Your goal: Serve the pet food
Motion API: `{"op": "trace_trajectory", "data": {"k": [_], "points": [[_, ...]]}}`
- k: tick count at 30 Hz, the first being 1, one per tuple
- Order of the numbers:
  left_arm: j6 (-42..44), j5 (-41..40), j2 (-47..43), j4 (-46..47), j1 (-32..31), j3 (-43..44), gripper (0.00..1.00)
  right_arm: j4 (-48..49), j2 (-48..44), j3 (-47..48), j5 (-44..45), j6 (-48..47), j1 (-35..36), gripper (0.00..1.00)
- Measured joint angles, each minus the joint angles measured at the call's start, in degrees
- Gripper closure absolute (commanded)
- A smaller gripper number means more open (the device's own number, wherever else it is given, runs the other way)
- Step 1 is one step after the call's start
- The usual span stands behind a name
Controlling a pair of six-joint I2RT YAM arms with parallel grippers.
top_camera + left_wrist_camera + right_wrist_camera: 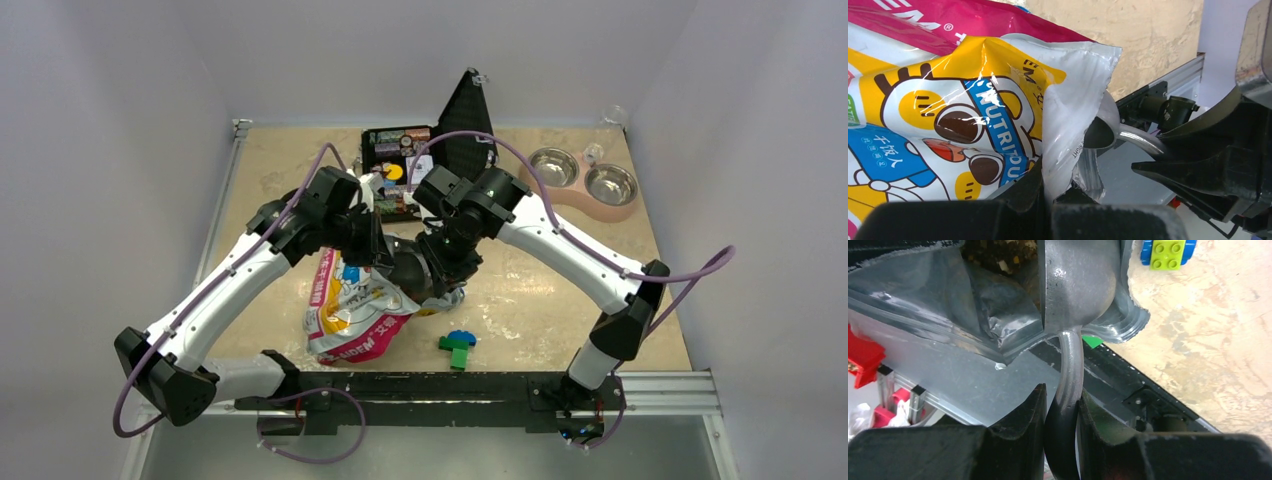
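Though foil and the scoop (1075,285) hide most of it, kibble (993,252) shows deep inside the bag (973,100), at its open mouth. Print on the bag reads "NUTRITIOU", cut off by a fold, with "EM" above. Left gripper (1048,194) pinches the bag's torn edge; right gripper (1062,397) clamps the scoop's handle.

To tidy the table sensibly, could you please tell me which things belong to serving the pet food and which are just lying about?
In use: food bag, metal scoop, pet food, double bowl, left pincer, right pincer.
Lying about: toy bricks, black box, clear cup.
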Motion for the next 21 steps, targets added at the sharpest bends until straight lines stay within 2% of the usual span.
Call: {"op": "trace_trajectory", "data": {"k": [6, 16, 21], "points": [[-4.5, 2.4, -1.4, 5.8, 0.0, -3.9, 1.00, -1.4, 0.8, 1.4, 1.6, -2.3, 0.3, 1.00], [-4.7, 4.7, -1.0, 5.7, 0.0, -4.0, 1.00, 4.3, 0.8, -6.3, -5.9, -5.1, -4.1, 1.00], [-4.1, 4.9, -0.3, 4.6, 0.0, -3.0, 1.00, 6.3, 6.0, -5.7, -8.7, -7.1, -4.3, 1.00]]}}
